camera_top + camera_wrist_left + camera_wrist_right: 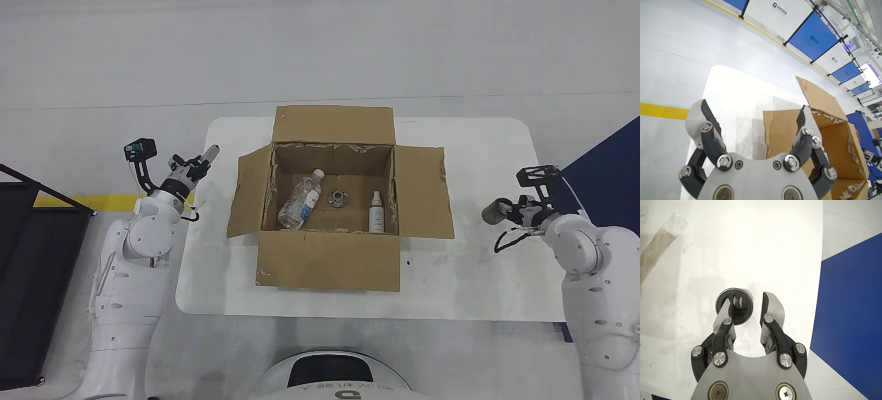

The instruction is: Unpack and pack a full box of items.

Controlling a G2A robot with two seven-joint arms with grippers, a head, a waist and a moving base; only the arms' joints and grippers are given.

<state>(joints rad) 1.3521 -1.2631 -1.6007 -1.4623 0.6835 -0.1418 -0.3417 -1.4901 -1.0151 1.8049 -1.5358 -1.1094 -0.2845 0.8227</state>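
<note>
Beside the box (pixel 330 262), left pincer (pixel 753 106) spread, right pincer (pixel 745 297) spread, one finger (pixel 724 311) inside black ring (pixel 721 298) (rim partly hidden)

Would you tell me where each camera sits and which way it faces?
Top view: above the arms, looking down at the table, open box and both arms.
Left wrist view: on the left wrist, facing past the left gripper toward the box.
Right wrist view: on the right wrist, facing down past the right gripper at a black ring.
Shared: the box, in top and left wrist views.
</note>
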